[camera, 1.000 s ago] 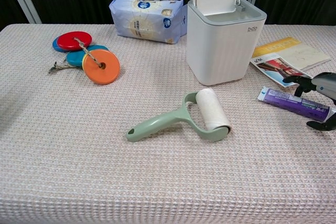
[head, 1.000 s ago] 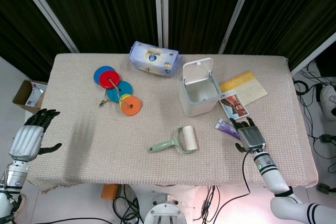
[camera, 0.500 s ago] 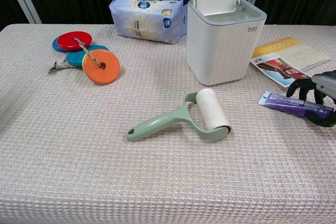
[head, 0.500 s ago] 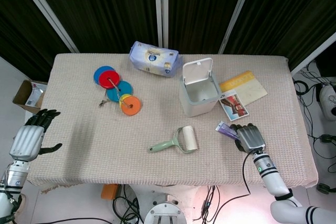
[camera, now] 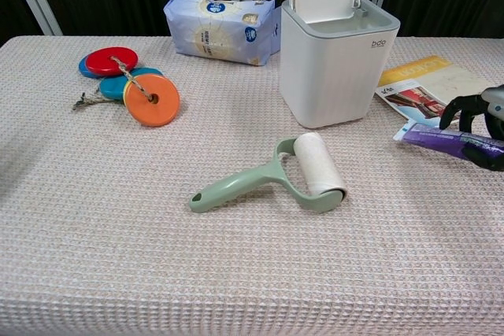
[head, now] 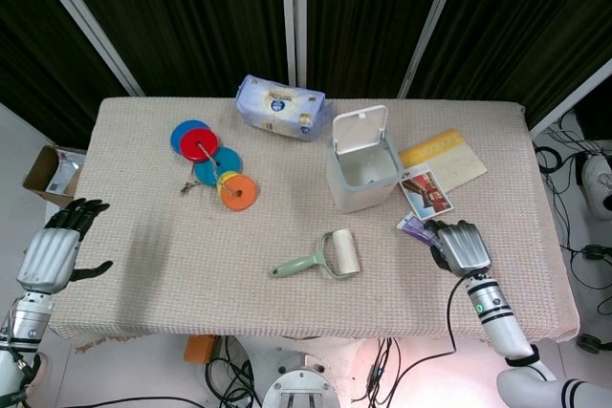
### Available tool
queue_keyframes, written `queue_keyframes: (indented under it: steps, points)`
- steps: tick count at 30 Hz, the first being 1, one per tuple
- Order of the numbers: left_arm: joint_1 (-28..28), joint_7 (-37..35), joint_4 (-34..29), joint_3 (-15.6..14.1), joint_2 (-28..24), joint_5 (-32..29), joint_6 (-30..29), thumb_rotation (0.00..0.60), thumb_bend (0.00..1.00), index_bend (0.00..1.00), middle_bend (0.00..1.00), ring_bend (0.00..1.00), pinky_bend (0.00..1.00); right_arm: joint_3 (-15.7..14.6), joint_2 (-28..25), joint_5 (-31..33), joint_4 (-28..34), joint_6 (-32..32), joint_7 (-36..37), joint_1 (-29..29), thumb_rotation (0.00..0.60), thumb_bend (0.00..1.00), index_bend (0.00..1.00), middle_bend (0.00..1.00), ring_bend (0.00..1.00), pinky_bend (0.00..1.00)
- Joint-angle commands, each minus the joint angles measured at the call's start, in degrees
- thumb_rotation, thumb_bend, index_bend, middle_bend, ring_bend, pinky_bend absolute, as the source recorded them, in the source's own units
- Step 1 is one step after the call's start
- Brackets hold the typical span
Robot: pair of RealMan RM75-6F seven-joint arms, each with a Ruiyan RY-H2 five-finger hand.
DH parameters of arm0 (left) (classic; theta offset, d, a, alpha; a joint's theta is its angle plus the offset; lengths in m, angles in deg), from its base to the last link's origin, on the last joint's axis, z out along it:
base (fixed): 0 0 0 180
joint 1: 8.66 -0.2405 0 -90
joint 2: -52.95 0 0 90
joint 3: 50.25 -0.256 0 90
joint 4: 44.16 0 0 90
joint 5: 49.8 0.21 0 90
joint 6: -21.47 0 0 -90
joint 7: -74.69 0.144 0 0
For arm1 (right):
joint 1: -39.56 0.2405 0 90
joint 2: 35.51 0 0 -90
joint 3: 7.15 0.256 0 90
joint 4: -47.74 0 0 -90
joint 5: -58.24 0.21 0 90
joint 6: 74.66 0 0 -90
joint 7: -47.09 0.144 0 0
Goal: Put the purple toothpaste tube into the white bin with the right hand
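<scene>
While my right hand (head: 461, 246) sits near the right front part of the beige woven tablecloth (head: 172, 265), its dark fingers (camera: 471, 105) are curled down over the slim purple toothpaste tube (camera: 442, 138), and in the chest view the thumb shows underneath the tube with the other fingers arching over its top, so I have it gripped; whether the tube rests on the cloth or hangs just clear of it I cannot tell. Only the flat crimped end of the tube pokes out of my grasp, pointing left toward the white plastic bin (head: 362, 176), which stands near and further back with its hinged lid (head: 360, 129) tipped upright and its mouth open. What shows of the tube is deep purple with a paler, whitish strip at the sealed end; the cap end is hidden inside my hand at the frame edge. Just behind the tube lies a yellow and white booklet (head: 443, 159) with a smaller picture leaflet (head: 426, 190) on top of it. My left hand (head: 54, 250) hangs off the left edge of the table with fingers spread and nothing in it. Elsewhere on the cloth lie a pale green lint roller with a white roll (head: 325, 258), a string of red, blue and orange flat discs (head: 213, 165), and a light blue soft pack of tissues (head: 281, 106) at the back
</scene>
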Motion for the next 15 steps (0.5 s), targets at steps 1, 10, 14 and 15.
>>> queue_keyframes:
  steps: [1,10,14,15]
  points:
    - [0.0,0.0,0.0,0.0,0.0,0.0,-0.1,0.600,0.02,0.18,0.14,0.08,0.22,0.7,-1.1,-1.7,0.7,-2.2,1.2,-0.6,0.600,0.56,0.74,0.64,0.66,0.54]
    - [0.0,0.1,-0.2,0.0,0.0,0.2,-0.1,0.600,0.02,0.18,0.14,0.08,0.22,5.3,-5.6,-5.7,5.9,-10.3,3.4,-1.4,0.600,0.56,0.75,0.64,0.66,0.55]
    - [-0.1,0.2,-0.2,0.0,-0.1,0.2,-0.3,0.600,0.02,0.18,0.14,0.08,0.22,8.2,-7.2,-5.8,8.9,-11.1,2.6,-0.1,0.600,0.56,0.75,0.64,0.66,0.55]
    - [-0.1,0.2,-0.1,0.0,0.0,0.1,-0.3,0.600,0.02,0.18,0.14,0.08,0.22,9.0,-7.5,-5.3,10.0,-10.5,1.7,0.7,0.600,0.56,0.75,0.64,0.66,0.55]
